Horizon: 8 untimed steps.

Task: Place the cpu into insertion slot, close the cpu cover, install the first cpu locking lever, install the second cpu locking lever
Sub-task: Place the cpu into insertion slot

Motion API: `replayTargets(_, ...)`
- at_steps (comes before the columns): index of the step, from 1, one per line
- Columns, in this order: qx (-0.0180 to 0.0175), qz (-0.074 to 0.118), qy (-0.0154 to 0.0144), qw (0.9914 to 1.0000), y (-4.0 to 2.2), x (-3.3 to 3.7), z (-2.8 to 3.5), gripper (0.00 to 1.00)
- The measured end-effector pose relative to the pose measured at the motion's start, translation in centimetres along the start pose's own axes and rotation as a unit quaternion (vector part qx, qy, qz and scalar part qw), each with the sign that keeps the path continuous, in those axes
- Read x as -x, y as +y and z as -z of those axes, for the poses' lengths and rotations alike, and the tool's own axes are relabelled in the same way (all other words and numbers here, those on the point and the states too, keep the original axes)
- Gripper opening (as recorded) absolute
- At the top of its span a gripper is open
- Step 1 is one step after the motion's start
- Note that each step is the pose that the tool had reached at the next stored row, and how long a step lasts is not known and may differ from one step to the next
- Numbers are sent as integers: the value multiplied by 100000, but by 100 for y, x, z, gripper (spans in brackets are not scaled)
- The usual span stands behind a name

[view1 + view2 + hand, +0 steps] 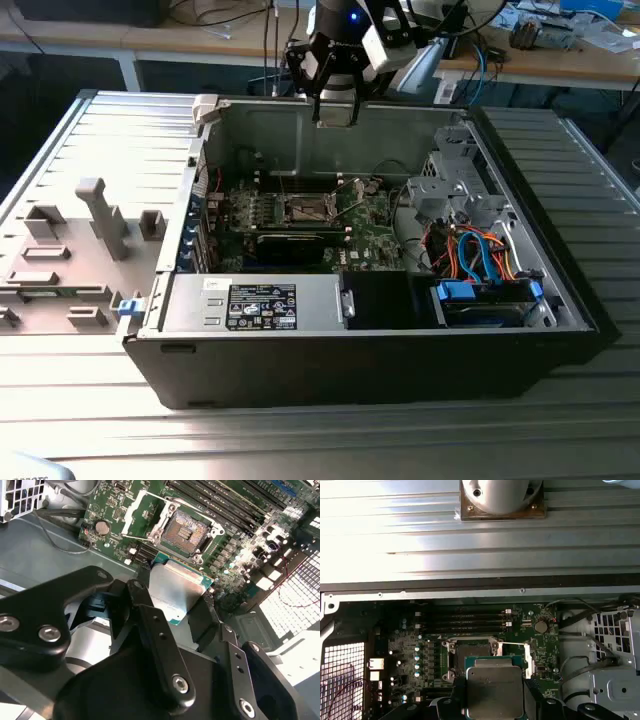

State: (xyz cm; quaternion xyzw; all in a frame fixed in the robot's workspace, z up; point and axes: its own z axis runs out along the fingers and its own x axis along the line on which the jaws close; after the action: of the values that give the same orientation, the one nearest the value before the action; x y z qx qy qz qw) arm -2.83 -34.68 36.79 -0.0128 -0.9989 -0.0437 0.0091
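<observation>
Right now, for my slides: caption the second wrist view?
Hand grips the cpu, clear of the empty insertion slot.

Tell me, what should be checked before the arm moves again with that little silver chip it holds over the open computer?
1. Grip on the chip: ok. The gripper is shut on it, with fingers on opposite edges.
2. Socket free: ok. Nothing lies in it.
3. Cover out of the way: ok. It is swung open beside the socket.
4. Chip lined up over the socket: cannot tell. In the exterior view it hangs high, near the top edge of the computer case.
5. Chip turned to match the socket: cannot tell.
</observation>
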Motion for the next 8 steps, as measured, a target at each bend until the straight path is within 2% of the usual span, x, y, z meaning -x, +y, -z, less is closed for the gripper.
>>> replayTargets(8, -8, -5, 2, 100000, -2, 0, -5, 55)
